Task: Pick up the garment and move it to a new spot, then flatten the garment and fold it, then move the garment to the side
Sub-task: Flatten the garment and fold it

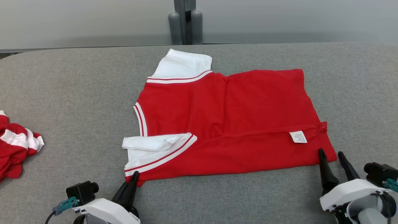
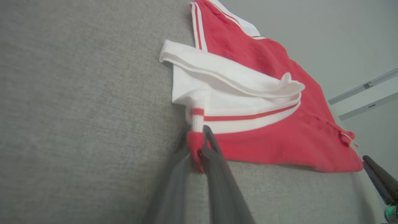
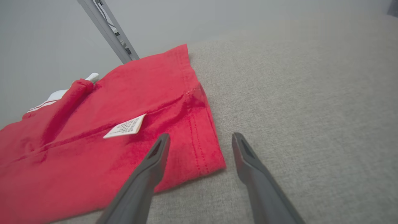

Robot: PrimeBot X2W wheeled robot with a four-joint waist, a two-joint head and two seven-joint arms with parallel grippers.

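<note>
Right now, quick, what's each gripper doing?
Left gripper: shut on the shirt's near corner.
Right gripper: open, holding nothing, at the shirt's hem corner.

One grey padded table [image 1: 77, 93] holds two pieces of clothing: one red garment [image 1: 224, 118] spread out, with two white sleeves [image 1: 183, 63] and one white label [image 1: 298, 137], and one crumpled red-and-white bundle [image 1: 15, 143] at the left edge. Two grippers show, the left gripper [image 1: 134, 176] and the right gripper [image 1: 330, 152], each with two dark fingers [image 1: 325, 169]. Two grey posts [image 1: 175, 28] stand behind the table.
</note>
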